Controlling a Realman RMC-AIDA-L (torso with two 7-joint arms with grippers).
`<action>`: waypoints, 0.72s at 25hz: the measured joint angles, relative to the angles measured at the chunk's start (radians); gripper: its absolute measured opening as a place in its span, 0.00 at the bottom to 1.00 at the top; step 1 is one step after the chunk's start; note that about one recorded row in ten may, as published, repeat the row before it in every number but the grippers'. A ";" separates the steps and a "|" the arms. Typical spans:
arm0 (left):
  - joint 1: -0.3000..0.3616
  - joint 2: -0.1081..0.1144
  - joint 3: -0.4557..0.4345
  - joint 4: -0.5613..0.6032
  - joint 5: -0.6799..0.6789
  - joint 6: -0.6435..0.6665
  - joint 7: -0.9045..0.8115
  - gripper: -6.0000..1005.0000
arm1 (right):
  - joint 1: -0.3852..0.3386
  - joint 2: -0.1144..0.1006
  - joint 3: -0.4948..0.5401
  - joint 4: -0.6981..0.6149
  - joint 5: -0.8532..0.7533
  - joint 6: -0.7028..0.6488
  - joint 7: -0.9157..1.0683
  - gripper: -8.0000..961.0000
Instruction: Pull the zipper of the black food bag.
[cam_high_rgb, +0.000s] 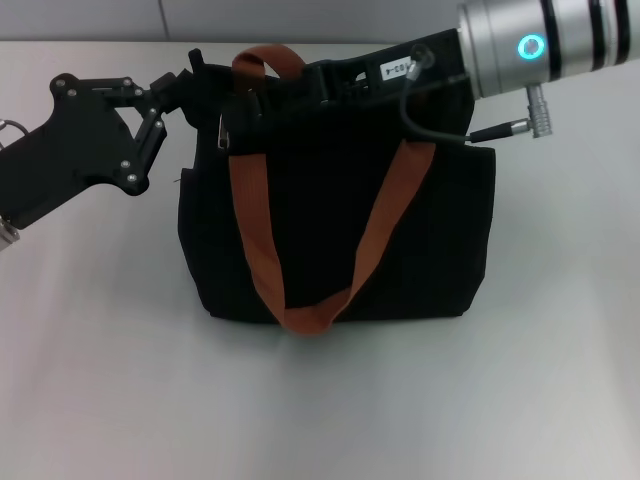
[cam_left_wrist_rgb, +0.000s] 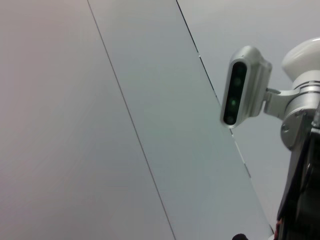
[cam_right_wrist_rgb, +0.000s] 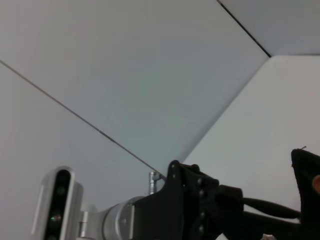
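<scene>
The black food bag (cam_high_rgb: 335, 225) stands upright in the middle of the white table, with one rust-brown handle (cam_high_rgb: 258, 240) draped over its front and the other looped up at its top. A small silver zipper pull tab (cam_high_rgb: 222, 133) hangs at the bag's top left end. My left gripper (cam_high_rgb: 192, 78) reaches in from the left and sits at the bag's top left corner, just above the tab. My right gripper (cam_high_rgb: 318, 80) comes in from the upper right and lies along the bag's top edge, dark against the black fabric. The right wrist view shows the left gripper's black linkage (cam_right_wrist_rgb: 192, 202) and a corner of the bag (cam_right_wrist_rgb: 307, 175).
The white table (cam_high_rgb: 110, 380) extends in front of and beside the bag. A grey wall (cam_left_wrist_rgb: 100, 100) stands behind. The right arm's wrist camera (cam_left_wrist_rgb: 242, 85) shows in the left wrist view. A cable (cam_high_rgb: 420, 115) loops from the right wrist over the bag's top.
</scene>
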 joint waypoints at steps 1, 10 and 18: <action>-0.001 0.000 0.000 0.000 0.000 0.003 -0.003 0.02 | 0.005 0.000 -0.009 -0.001 0.000 0.010 0.006 0.57; -0.004 0.002 0.002 0.000 0.000 0.020 -0.019 0.02 | 0.026 0.010 -0.071 -0.006 -0.001 0.071 0.024 0.57; -0.013 0.001 0.005 0.000 0.000 0.018 -0.049 0.02 | 0.021 0.020 -0.078 -0.023 0.009 0.092 0.023 0.57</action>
